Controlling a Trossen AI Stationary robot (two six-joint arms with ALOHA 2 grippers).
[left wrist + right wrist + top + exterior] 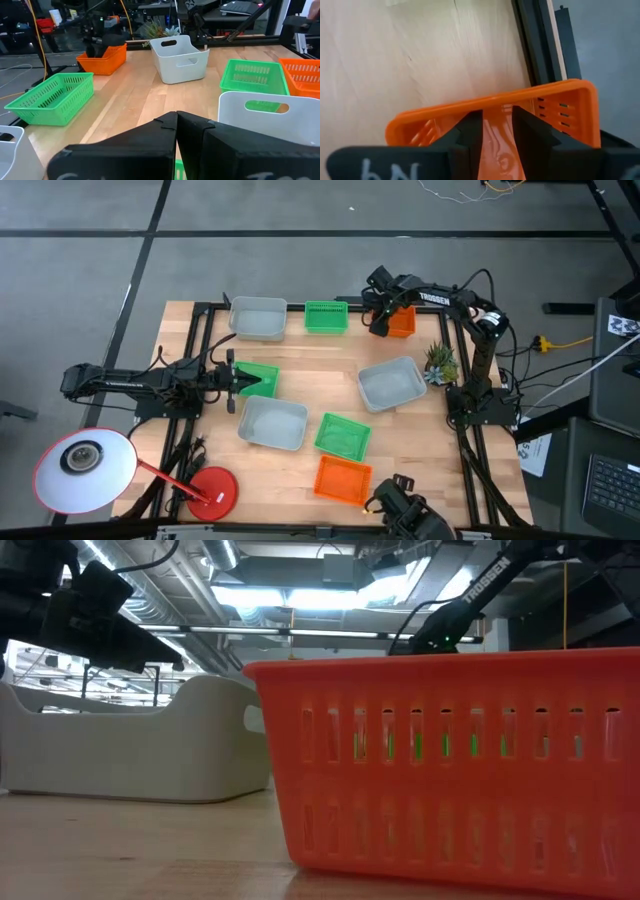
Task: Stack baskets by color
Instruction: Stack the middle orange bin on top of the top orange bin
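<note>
Right wrist view, right hand point(497, 135) over orange basket point(570, 107)

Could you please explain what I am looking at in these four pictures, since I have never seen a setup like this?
This is a robot with two dark arms at a wooden table, each ending in a two-fingered pincer. One picture looks straight down, one looks level across the tabletop, and two come from cameras on the arms' wrists. On the table lie small plastic baskets: from above I count three grey, three green and two orange. There is also a potted plant and a red disc. The left pincer is shut in the air above a green basket. The right pincer stands open over the orange basket by the table's edge.
</note>
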